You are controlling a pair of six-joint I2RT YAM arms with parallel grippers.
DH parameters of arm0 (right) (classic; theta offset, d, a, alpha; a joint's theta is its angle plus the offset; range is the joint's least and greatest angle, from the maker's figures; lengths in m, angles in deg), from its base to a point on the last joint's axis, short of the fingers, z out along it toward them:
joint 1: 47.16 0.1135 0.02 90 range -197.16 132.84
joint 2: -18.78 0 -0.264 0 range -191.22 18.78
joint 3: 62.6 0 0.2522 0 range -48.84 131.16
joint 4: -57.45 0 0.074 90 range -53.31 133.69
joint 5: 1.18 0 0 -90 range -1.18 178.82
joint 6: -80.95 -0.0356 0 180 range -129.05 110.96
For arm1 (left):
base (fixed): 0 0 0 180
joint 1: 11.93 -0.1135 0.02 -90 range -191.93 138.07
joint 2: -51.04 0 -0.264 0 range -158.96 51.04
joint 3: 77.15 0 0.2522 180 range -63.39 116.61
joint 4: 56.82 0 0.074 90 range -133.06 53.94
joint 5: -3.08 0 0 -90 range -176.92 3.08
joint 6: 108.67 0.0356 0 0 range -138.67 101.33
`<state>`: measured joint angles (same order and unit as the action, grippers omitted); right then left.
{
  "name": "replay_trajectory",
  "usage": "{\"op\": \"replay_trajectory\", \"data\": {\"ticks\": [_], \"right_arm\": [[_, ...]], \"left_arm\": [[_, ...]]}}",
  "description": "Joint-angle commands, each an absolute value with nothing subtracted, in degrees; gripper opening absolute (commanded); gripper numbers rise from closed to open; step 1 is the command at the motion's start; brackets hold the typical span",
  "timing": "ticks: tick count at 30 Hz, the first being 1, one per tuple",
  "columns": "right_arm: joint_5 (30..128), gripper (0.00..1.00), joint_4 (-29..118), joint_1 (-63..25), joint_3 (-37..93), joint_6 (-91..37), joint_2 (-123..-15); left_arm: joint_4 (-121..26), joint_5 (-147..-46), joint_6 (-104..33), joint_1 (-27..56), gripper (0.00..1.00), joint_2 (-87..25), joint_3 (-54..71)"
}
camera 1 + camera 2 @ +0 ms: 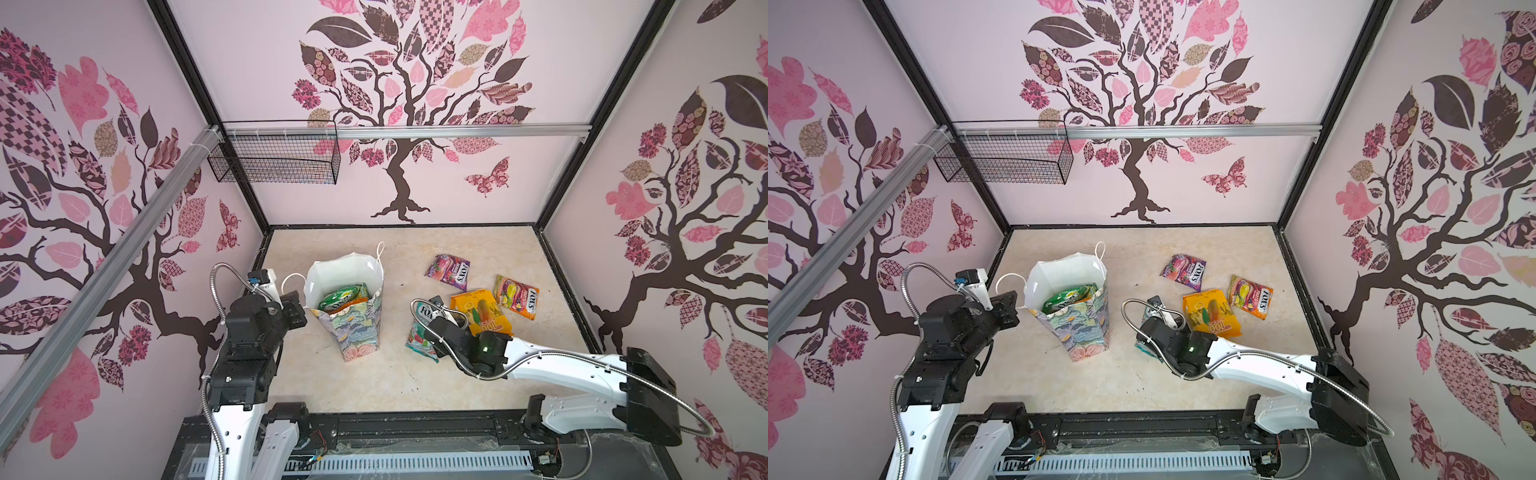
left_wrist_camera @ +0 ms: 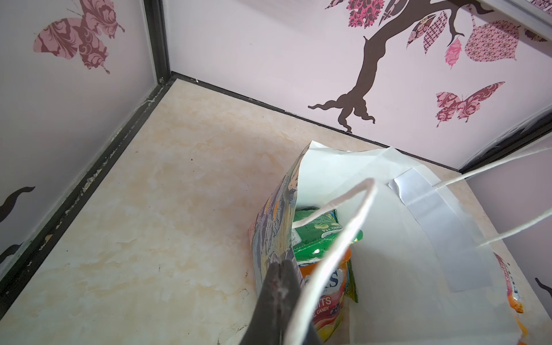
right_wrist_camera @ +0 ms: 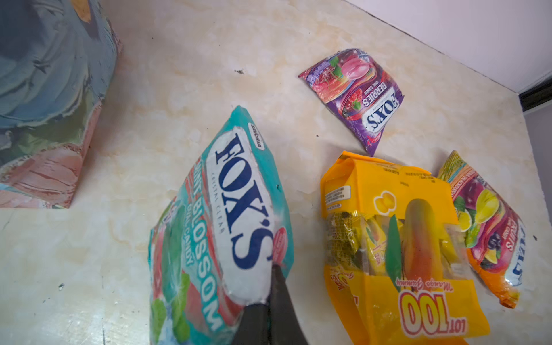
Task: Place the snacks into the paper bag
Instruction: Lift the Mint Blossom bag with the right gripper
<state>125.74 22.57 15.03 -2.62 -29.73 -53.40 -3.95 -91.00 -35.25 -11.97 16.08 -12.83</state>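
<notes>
A: Looking first for the paper bag [image 1: 349,324]

B: Found standing upright on the table [image 1: 374,386], mouth open, white inside. Already holding some snacks: a green pouch [image 1: 341,300] on top, with a bagged orange pouch [image 2: 325,294] marked FOX'S partly under it

A: Asking now about the left gripper [image 2: 280,270]

B: Placed at the bag's rim, on the side away from the loose snacks. Fingers clenched together and, as far as visible, pinching the printed wall of the bag at its top edge, with a white cord handle [image 2: 337,227] looped just above

A: And about the right gripper [image 3: 273,286]

B: Found on the opposite side of the bag, near it but apart. Fingers clamped tight on one edge of a teal pouch [image 3: 227,227] marked FOX'S. Cannot tell whether lifted or resting on the table

A: Asking also about the snacks outside the bag

B: Lying flat, all farther from the bag than the teal pouch: a yellow pouch [image 3: 397,239] just beside the teal pouch, a purple pouch [image 1: 449,272] apart from the others, and a loose orange pouch [image 1: 516,297] farthest from the bag, just beside the yellow pouch
</notes>
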Motion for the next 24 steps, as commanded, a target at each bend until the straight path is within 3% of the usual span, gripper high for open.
{"op": "replay_trajectory", "data": {"ticks": [1, 11, 24], "right_arm": [[128.5, 0.00, 25.5, 15.4, -1.5, -28.0, -48.9], [126.8, 0.00, 26.9, 15.4, -0.3, -26.0, -41.8], [124.5, 0.00, 18.9, 15.6, 11.7, -26.2, -41.4]], "left_arm": [[-4.9, -90.8, -35.2, -12.2, 0.06, 16.6, -12.2], [-4.8, -90.8, -35.2, -12.2, 0.06, 17.0, -12.3], [-4.8, -90.9, -35.3, -12.2, 0.06, 17.2, -12.5]]}}
